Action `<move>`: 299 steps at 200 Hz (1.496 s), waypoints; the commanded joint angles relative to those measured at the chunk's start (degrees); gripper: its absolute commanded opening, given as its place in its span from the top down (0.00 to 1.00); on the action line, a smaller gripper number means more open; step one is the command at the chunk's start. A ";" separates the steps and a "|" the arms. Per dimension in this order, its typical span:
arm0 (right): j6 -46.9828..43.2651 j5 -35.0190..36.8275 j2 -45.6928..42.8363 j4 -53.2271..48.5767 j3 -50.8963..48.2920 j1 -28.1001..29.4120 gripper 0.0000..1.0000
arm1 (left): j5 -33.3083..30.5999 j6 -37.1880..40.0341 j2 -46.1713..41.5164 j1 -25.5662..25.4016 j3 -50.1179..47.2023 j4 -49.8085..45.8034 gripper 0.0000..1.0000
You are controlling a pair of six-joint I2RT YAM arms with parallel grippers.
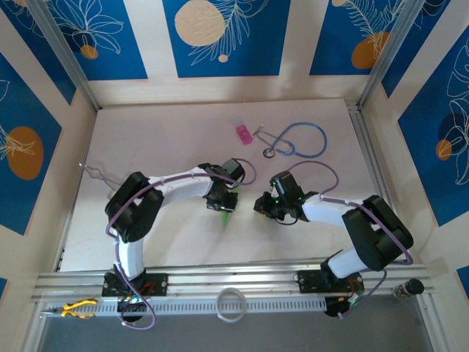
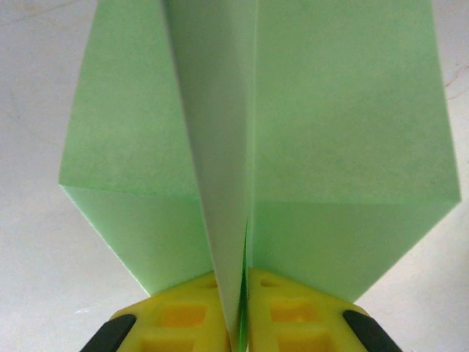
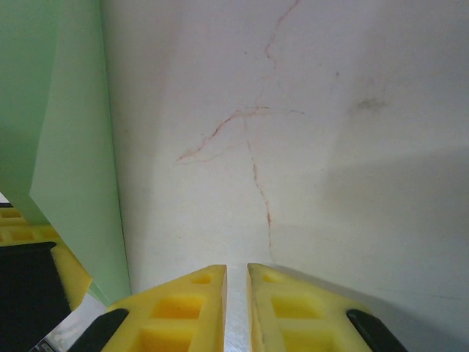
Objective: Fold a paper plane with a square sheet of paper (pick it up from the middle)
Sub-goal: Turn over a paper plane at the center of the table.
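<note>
Yellow left fingers pinch shut on the centre crease of the pointed light-green paper plane, mid white tabletop. Yellow right fingers, nearly closed, hold nothing. The plane looks light, floppy and easily crumpled, so it is best taken along that crease.

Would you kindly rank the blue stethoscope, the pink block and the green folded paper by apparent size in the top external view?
Largest: blue stethoscope.
Then green folded paper and pink block look alike; the paper is partly hidden.
</note>
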 commanded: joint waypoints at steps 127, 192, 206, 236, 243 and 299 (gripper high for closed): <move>0.19 0.79 -4.85 -1.96 -1.18 -0.17 0.82 | -4.84 -2.02 2.83 -1.97 0.65 -1.04 0.78; -0.17 1.24 -8.72 -2.75 -3.36 -1.40 0.80 | -5.75 -4.87 3.03 -3.06 1.16 -0.18 0.73; -0.08 1.00 -8.91 -2.53 -3.87 -1.56 0.80 | -7.77 -5.69 3.49 -3.23 1.36 -1.06 0.73; 0.01 0.84 -9.69 -2.34 -4.50 -1.93 0.80 | -11.07 -8.67 4.14 -3.31 1.29 -2.38 0.70; -0.08 0.75 -10.03 -2.43 -4.64 -2.07 0.80 | -11.20 -9.31 4.13 -3.40 1.12 -2.20 0.70; -1.35 -1.30 -12.46 -3.10 -5.64 -4.19 0.80 | -11.01 -15.13 5.44 -4.32 1.08 -0.74 0.68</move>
